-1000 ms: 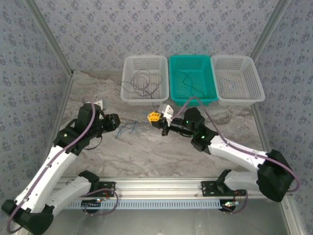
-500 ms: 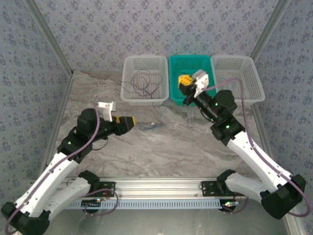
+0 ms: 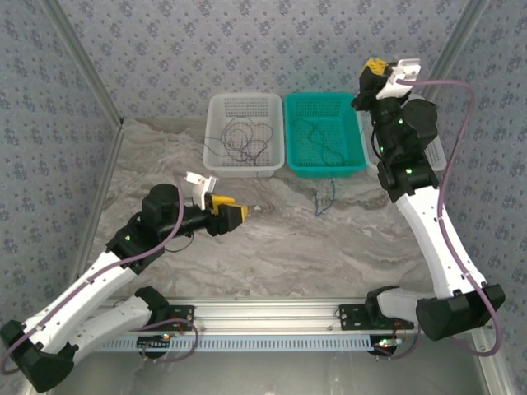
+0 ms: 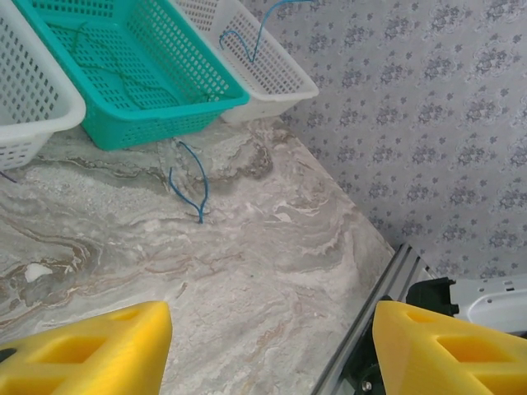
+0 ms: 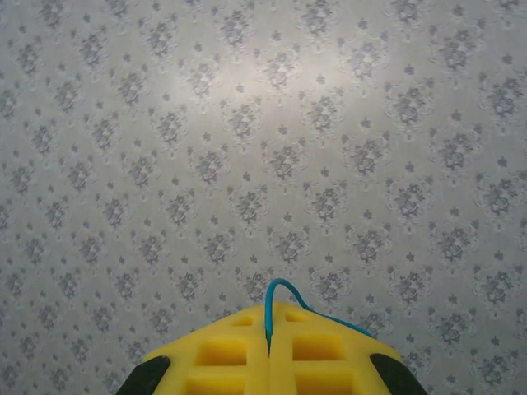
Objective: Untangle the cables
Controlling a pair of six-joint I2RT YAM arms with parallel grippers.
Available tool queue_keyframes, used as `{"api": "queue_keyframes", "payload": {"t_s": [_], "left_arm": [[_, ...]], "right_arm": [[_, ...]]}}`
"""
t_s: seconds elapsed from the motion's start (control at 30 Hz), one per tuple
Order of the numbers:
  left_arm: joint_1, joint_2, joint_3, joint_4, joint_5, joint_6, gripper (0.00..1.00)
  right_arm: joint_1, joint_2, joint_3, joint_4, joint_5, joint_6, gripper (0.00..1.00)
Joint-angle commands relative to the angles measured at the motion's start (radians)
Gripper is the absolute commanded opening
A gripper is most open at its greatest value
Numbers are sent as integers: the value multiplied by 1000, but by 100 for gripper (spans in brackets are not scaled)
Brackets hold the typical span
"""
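A marbled table (image 3: 272, 255) is seen, with a teal basket (image 3: 329, 169) at its far side and a white basket (image 3: 239, 167) just left of it. The left gripper (image 3: 233, 212) is held low, in front and left of the teal basket, its jaws spread wide. The right gripper (image 3: 376, 70) is held high, above and right of that basket, clamped on the blue cable (image 5: 278, 281), whose end hangs free. A dark cable (image 3: 243, 136) lies in the white basket, a green cable (image 3: 317, 140) in the teal one.

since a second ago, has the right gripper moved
Yes. The right gripper, shut on the blue cable, has swung from above the table in front of the white basket up and right, to beyond the teal basket's far right corner.
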Motion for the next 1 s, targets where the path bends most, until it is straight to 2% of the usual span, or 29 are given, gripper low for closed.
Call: {"api": "queue_keyframes", "payload": {"t_s": [0.0, 0.13, 0.33, 0.53, 0.7, 0.87, 0.97], "left_arm": [[-8, -10, 8, 30, -16, 24, 67], [-7, -13, -8, 33, -17, 21, 68], [-10, -16, -16, 39, -11, 14, 69], [-13, -46, -28, 40, -15, 21, 71], [-15, -57, -32, 18, -31, 23, 71], [-15, -63, -45, 30, -42, 22, 71], [-17, -67, -39, 25, -41, 20, 72]], "right_arm": [[4, 14, 35, -17, 3, 67, 0], [-3, 76, 110, -76, 117, 79, 0], [-80, 209, 266, -157, 209, 115, 0], [-190, 389, 497, -345, 311, 347, 0], [-236, 522, 680, -478, 344, 401, 0], [-243, 584, 699, -614, 377, 514, 0], [-242, 585, 598, -628, 384, 574, 0]]}}
